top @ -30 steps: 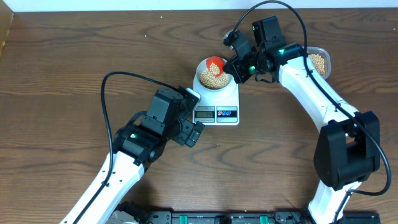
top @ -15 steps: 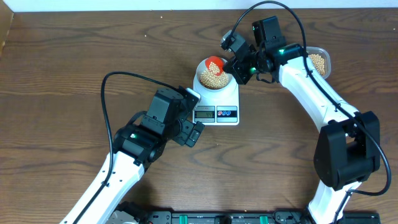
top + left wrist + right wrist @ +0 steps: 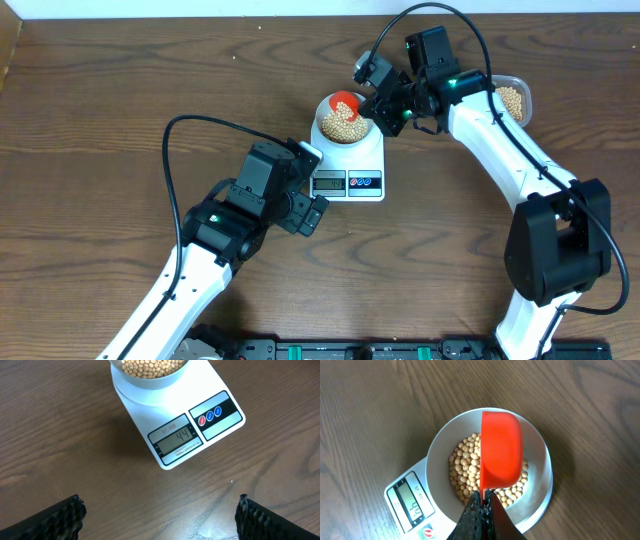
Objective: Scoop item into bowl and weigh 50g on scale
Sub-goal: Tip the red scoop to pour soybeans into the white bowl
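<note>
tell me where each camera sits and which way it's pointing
Overhead: above the brown wooden table, facing straight down; both arms, left gripper and right gripper show.
Left wrist: faces down at the flat white rectangular scale; its spread black fingertips show.
Right wrist: faces down into the small pale round bowl of tan beans; shut fingers grip an orange-red plastic scoop.
Both wrist views share scale and bowl.

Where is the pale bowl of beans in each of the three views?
Overhead: bowl is at top centre, on the rear of the scale, under the red scoop.
Left wrist: bowl is cut off by the top edge, centre.
Right wrist: bowl fills the middle, with the scoop over it.
Shared landmark: the scale's grey display, next to the bowl in every view.
</note>
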### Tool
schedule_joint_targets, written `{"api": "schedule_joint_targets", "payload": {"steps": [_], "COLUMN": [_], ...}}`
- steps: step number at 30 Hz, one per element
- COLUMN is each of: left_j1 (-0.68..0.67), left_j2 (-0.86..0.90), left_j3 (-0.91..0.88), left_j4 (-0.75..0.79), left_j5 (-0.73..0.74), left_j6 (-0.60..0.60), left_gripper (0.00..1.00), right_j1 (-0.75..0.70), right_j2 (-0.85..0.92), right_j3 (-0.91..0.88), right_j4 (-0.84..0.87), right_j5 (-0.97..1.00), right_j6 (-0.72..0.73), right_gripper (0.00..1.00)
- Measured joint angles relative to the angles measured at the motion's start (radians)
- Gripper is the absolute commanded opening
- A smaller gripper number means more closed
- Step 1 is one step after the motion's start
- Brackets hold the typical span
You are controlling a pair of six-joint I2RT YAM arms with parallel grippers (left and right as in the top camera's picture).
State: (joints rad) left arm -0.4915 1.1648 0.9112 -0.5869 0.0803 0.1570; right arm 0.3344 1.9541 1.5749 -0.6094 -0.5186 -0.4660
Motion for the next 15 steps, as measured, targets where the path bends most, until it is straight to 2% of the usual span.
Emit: {"api": "schedule_joint_targets", "payload": {"steps": [15], "left_j1": [0.000], "left_j2": [0.000], "left_j3": [0.000], "left_j4": [0.000], "left_j5": [0.000], "left_j6": [0.000], "left_gripper": [0.98], "right_j1": [0.017], "right_j2": [0.000], "right_j3": [0.000], "right_j4": [-0.003], "right_j5": [0.002], "right_j6": [-0.050], "right_gripper": [0.01]}}
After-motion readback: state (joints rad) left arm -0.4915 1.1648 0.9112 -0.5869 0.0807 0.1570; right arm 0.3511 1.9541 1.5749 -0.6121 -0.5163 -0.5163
